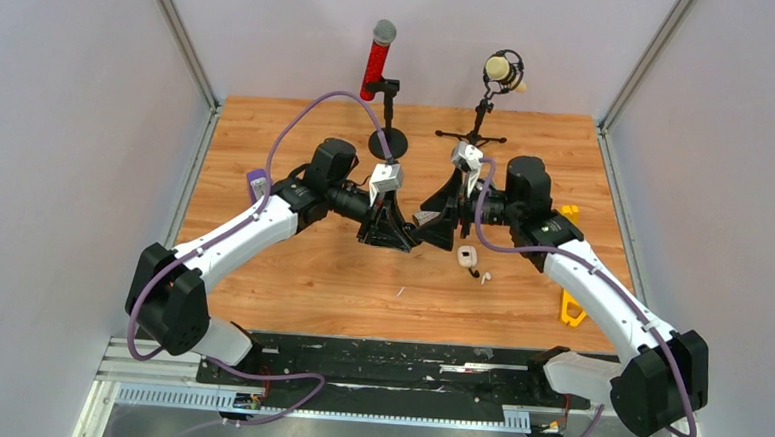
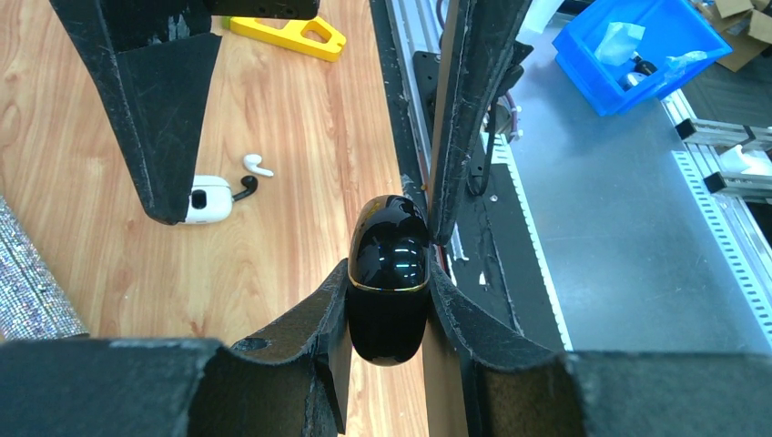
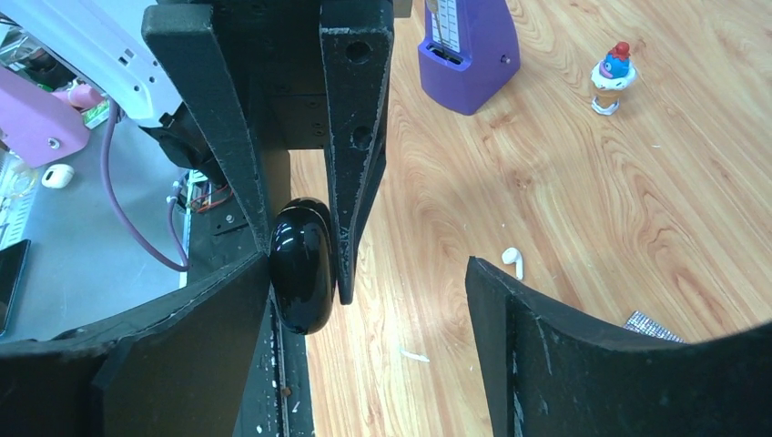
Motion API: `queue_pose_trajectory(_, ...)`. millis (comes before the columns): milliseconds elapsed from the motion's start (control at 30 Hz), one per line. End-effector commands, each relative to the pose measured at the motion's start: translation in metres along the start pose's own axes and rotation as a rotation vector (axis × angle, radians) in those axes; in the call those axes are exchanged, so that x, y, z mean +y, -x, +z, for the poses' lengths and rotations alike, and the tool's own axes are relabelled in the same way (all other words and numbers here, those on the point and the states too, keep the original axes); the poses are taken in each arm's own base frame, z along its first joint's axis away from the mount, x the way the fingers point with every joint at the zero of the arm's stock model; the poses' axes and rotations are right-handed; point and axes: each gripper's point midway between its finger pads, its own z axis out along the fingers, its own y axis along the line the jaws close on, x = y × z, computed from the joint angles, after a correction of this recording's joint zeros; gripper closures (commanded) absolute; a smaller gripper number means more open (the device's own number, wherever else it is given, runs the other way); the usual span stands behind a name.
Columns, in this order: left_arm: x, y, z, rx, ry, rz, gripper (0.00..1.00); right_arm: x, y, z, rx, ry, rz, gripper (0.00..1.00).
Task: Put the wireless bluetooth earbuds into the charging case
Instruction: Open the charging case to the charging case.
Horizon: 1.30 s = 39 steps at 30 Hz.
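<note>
Black glossy charging case point(image 2: 390, 293) clamped in the left jaws, held clear of the wooden worktop point(image 1: 290, 274); right jaws spread apart around it, one finger point(image 3: 182, 337) pressed to its side. Off to the right on the wood, small white case point(image 2: 211, 198) with a black earbud point(image 2: 247, 186) touching it and a white earbud point(image 2: 258, 165) lying just beside, both buds loose on the worktop, outside either case.

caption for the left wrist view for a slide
The left gripper clamps a black charging case, the open right gripper around it; a white case and white earbud lie beyond.
</note>
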Motion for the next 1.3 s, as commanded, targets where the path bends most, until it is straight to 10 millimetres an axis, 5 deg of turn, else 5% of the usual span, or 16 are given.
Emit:
queue_pose_trajectory(0, -0.007, 0.011, -0.001, -0.023, -0.014, 0.061, 0.83, -0.010, 0.004, 0.002, -0.022, -0.049, -0.062, 0.20)
queue_pose_trajectory(667, -0.012, 0.012, -0.002, -0.026, -0.031, 0.064, 0.86, -0.033, 0.024, -0.014, -0.065, -0.251, -0.198, 0.16)
queue_pose_trajectory(1267, -0.006, 0.007, 0.000, -0.018, -0.023, 0.038, 0.86, -0.010, 0.052, -0.029, -0.115, -0.235, -0.294, 0.14)
